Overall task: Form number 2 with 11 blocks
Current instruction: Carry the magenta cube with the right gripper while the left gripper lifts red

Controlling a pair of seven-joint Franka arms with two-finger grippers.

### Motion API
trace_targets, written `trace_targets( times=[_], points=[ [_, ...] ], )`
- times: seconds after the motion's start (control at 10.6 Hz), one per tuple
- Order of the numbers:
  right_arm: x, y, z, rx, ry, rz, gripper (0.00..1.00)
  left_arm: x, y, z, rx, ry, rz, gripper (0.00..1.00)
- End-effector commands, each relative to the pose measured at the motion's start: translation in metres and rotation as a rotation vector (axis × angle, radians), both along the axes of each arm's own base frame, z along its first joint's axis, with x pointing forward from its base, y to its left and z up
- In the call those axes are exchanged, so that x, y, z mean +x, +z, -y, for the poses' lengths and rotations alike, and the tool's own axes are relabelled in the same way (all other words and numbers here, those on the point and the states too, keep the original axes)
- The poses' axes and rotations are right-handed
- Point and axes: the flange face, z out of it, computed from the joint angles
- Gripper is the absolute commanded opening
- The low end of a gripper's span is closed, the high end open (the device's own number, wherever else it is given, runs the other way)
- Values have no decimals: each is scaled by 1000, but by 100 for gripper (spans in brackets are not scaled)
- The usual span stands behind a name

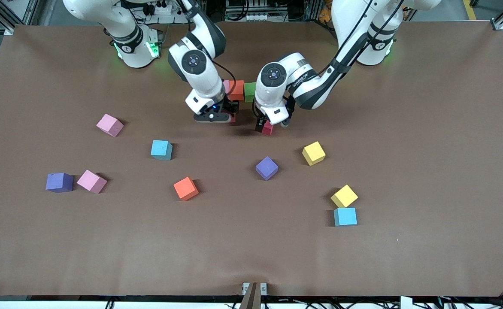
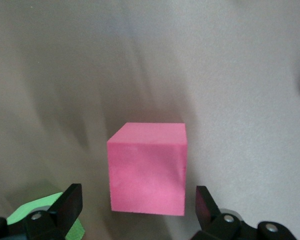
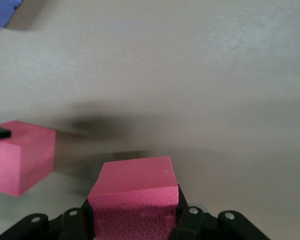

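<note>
My right gripper [image 3: 134, 220] pinches a red block [image 3: 135, 197], mostly hidden under its wrist. My left gripper [image 2: 140, 205], fingers spread, straddles another red block [image 2: 147, 167] on the table [image 1: 406, 171].

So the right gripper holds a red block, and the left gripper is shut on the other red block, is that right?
Not quite. The right gripper does hold a red block, but the left gripper is open: the left wrist view shows its fingers apart on both sides of the other red block, not touching it.
</note>
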Motion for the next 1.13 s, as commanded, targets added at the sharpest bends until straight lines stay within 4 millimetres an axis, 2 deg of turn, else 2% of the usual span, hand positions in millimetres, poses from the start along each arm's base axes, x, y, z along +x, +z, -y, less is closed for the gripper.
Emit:
trace_targets(
  times=[0.0,0.19,0.47,0.66,0.94,1.04],
  points=[
    [-23,-10,-12,13,49,14,33,4,1,-1,-1,49,27,100],
    [-27,-22,-31,41,65,59,33,-2,-7,-3,6,71,60,100],
    [-16,-27,-53,54,75,69,33,-10,-22,-4,22,69,69,100],
    [-18,-33,-68,54,45,64,33,-11,-25,-4,26,69,64,100],
    [-22,-33,-67,49,16,56,33,-8,-26,-6,26,71,65,100],
    [-26,-35,-70,49,-18,52,33,-7,-30,-9,31,76,59,66]
  ],
)
